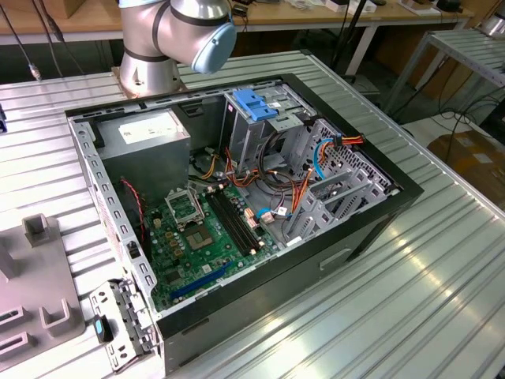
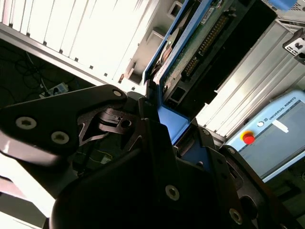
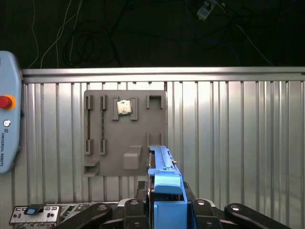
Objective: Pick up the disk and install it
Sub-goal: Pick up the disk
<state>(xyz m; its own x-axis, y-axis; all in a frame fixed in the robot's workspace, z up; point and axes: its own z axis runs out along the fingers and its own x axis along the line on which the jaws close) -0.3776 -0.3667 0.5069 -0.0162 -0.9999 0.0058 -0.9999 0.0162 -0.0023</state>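
Spotter: Disk [image 3: 167, 188] location?

Logger: It is riding edge-on in the claw [image 2: 162, 119], off the tabletop [image 3: 238, 143], hanging over the edge of the grey fixture plate [image 3: 109, 143]. The jaws are pressing in on its blue side rails, so the claw is clamping the disk. The second wrist view is showing its green circuit-board face.

Spotter: Step in hand?

Logger: Pick-up is looking done. I am judging this as the carry toward the computer case [image 1: 260, 304], which is lying open to the exterior view's right of the plate. The install is not yet done.

Spotter: What is the install calling for?

Logger: By my reckoning, squaring the rails with a slot in the metal cage [image 1: 260, 146] under the blue latch [image 1: 256, 103], and keeping clear of the orange cables [image 1: 302, 189] crowding beside it.

Spotter: Any writing?

Logger: The pendant [image 3: 7, 119] with the red button [image 3: 5, 101] is carrying print along its casing, and the power-supply box [image 1: 146, 134] is wearing a white sticker. I am not copying either. I cannot tell any label on the disk. A small chip [image 3: 125, 107] is sitting in the plate.
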